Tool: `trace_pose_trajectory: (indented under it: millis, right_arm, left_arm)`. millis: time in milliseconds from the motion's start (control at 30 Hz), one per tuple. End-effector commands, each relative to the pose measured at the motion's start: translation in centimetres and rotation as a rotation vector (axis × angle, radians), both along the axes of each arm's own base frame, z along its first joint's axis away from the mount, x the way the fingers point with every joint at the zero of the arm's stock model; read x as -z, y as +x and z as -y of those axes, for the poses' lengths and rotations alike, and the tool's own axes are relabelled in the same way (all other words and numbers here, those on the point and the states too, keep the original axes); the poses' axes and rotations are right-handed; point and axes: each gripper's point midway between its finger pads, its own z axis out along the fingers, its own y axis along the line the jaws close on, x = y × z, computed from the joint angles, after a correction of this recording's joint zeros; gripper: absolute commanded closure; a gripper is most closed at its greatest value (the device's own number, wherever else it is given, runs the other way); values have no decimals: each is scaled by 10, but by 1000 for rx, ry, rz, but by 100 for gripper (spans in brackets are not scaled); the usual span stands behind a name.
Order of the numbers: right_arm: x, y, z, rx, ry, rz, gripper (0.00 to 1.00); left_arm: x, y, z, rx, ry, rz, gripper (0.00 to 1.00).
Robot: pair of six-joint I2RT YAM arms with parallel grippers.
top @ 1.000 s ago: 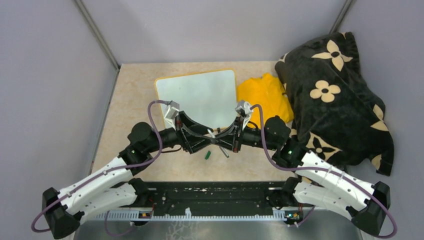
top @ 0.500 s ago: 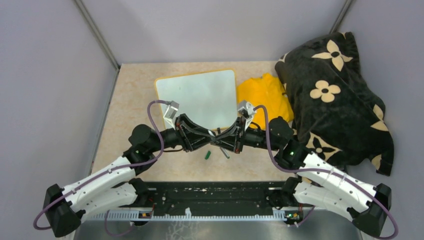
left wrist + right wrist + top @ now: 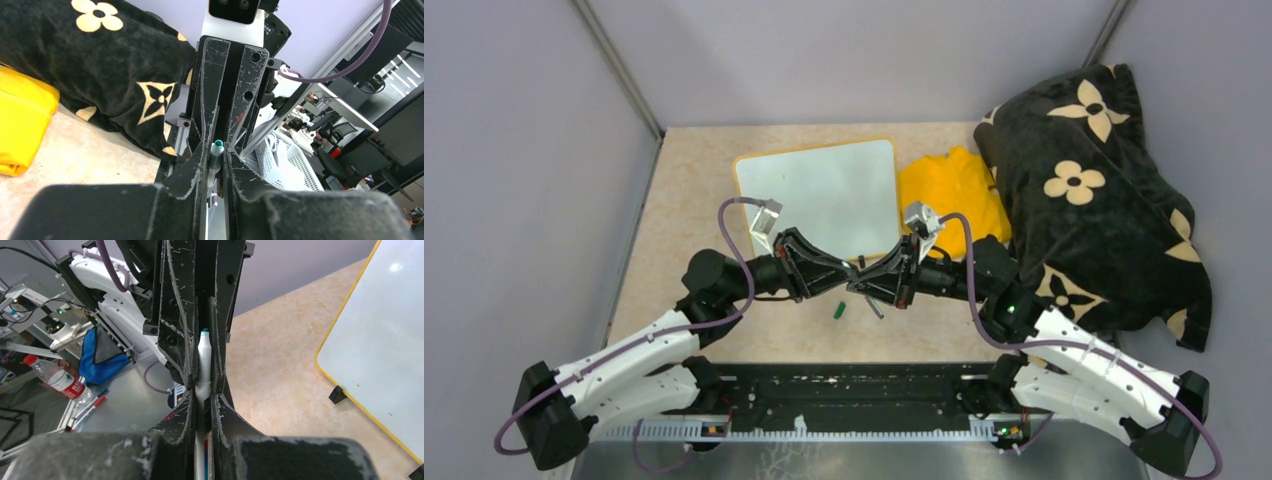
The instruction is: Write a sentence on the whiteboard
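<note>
The whiteboard [image 3: 819, 195] lies flat at the back middle of the table, white with a thin yellow frame; its corner also shows in the right wrist view [image 3: 380, 350]. Its surface looks blank, and the sentence is not in view. My two grippers meet tip to tip in front of it. A white marker [image 3: 203, 357] with a green tip runs between them. My right gripper [image 3: 202, 392] is shut on its barrel. My left gripper [image 3: 216, 150] has both fingers pressed against the marker's [image 3: 216, 152] other end. From above, the left gripper [image 3: 849, 278] and right gripper [image 3: 865, 281] overlap.
A small green cap [image 3: 837, 310] lies on the table just below the grippers. A yellow cloth [image 3: 954, 190] sits right of the board. A black blanket with cream flowers [image 3: 1094, 190] fills the right side. One black foot [image 3: 337, 394] shows at the board's edge.
My left gripper has narrowed from wide open onto the marker held by the right gripper. Both wrists have risen a little.
</note>
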Motion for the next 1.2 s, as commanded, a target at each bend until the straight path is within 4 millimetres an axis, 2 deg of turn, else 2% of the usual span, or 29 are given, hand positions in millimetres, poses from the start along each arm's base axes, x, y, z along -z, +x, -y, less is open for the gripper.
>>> trace_pose_trajectory:
  millis: [0, 100, 267, 367, 433, 500, 600, 800, 933, 1167]
  right_arm:
    - [-8, -2, 0, -7, 33, 29, 100]
    - [-7, -3, 0, -12, 32, 28, 100]
    - [-5, -1, 1, 2, 23, 5, 99]
    - [-9, 1, 4, 27, 47, -10, 72]
    - [-13, 2, 5, 40, 76, -23, 58]
    - [-14, 4, 6, 54, 103, -38, 51]
    - [-16, 7, 8, 78, 144, -70, 45]
    - [-27, 13, 11, 115, 242, -111, 47]
    - [-31, 16, 9, 116, 267, -130, 55]
    - [-25, 15, 1, 85, 233, -152, 70]
  left_arm:
    - [-10, -12, -1, 57, -41, 29, 86]
    - [-9, -12, -1, 56, -38, 26, 100]
    - [-8, -3, -3, 0, -47, -2, 100]
    - [-10, 6, -10, -70, -78, -33, 100]
    - [-14, 12, -15, -112, -101, -45, 100]
    - [-16, 17, -19, -148, -119, -60, 100]
    - [-15, 23, -25, -193, -150, -93, 100]
    - [-19, 30, -37, -251, -217, -138, 100]
    - [-17, 31, -38, -255, -222, -151, 100]
    - [-16, 30, -39, -252, -219, -151, 100]
